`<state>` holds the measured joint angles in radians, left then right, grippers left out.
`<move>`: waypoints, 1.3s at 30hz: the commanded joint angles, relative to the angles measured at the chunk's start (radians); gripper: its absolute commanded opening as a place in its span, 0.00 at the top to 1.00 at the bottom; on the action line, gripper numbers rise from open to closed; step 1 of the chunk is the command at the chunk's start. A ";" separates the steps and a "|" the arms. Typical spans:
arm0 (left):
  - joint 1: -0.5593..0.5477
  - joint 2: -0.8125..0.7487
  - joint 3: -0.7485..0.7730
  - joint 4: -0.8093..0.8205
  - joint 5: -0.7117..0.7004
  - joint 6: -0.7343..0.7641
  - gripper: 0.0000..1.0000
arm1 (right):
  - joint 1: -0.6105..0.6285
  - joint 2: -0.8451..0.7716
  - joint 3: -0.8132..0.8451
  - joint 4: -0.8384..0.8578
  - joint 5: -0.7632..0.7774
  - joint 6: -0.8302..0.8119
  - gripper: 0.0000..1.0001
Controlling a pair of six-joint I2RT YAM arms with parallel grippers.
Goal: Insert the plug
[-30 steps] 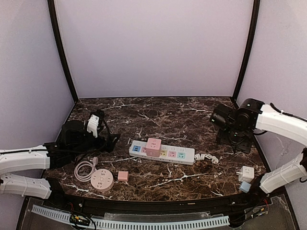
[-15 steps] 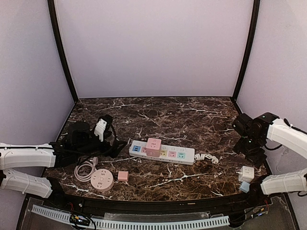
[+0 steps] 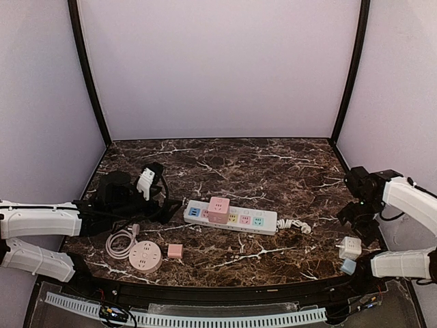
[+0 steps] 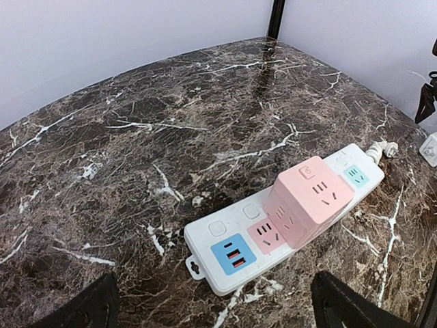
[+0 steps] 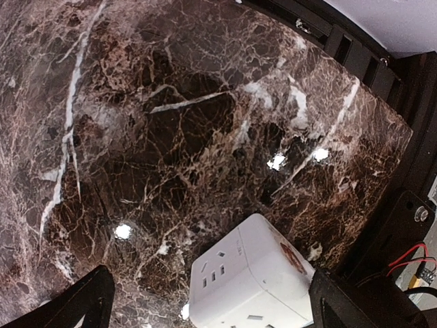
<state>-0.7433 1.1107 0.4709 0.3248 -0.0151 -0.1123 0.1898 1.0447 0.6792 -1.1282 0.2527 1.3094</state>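
A white power strip (image 3: 263,221) with coloured sockets lies mid-table, and a pink cube adapter (image 3: 218,208) stands plugged into it. In the left wrist view the strip (image 4: 225,249) and the pink cube (image 4: 311,198) lie just ahead of my open, empty left gripper (image 4: 212,311). In the top view that gripper (image 3: 160,203) sits by the strip's left end. A white cube adapter (image 3: 350,247) rests at the near right. My right gripper (image 3: 358,219) hovers just behind it, open and empty. In the right wrist view the white cube (image 5: 252,283) lies between the open fingers (image 5: 75,304).
A round pink socket (image 3: 145,257) with a coiled white cable (image 3: 120,242) and a small pink cube (image 3: 175,251) lie at the near left. A pale blue block (image 3: 348,266) sits by the white cube. The strip's cord (image 3: 295,225) trails right. Black frame posts stand at the corners.
My right arm has swung right and nearer, from the back right down to the white cube. My left gripper has moved slightly right toward the strip's end.
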 commanded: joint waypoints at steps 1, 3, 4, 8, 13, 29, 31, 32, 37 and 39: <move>0.005 0.012 0.024 -0.002 0.009 0.010 0.02 | -0.051 0.054 0.005 0.062 -0.089 -0.055 0.01; 0.007 0.012 0.026 -0.006 0.006 0.011 0.02 | -0.068 0.084 0.009 0.072 -0.108 -0.073 0.01; 0.006 0.011 0.026 -0.007 0.006 0.012 0.02 | -0.077 0.096 0.011 0.076 -0.118 -0.078 0.01; 0.006 0.010 0.025 -0.007 0.006 0.015 0.02 | -0.085 0.121 0.014 0.119 -0.161 -0.113 0.01; 0.005 0.016 0.022 -0.001 -0.003 0.019 0.02 | -0.085 0.130 -0.012 0.214 -0.233 -0.139 0.01; 0.005 0.033 0.028 -0.001 -0.003 0.023 0.02 | 0.082 0.247 0.154 -0.007 0.036 -0.216 0.02; 0.006 0.028 0.027 -0.001 -0.002 0.023 0.02 | 0.082 0.236 0.163 -0.045 0.041 -0.208 0.02; 0.006 0.028 0.027 -0.002 -0.003 0.023 0.02 | 0.082 0.224 0.166 -0.055 0.035 -0.207 0.01; 0.005 0.029 0.028 -0.003 -0.003 0.023 0.02 | 0.083 0.169 0.146 -0.078 -0.017 -0.212 0.01; 0.005 0.032 0.028 -0.003 -0.002 0.022 0.02 | 0.086 0.165 0.099 -0.046 -0.087 -0.232 0.01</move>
<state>-0.7433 1.1481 0.4759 0.3248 -0.0193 -0.0975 0.2665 1.2331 0.8261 -1.1507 0.2298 1.1030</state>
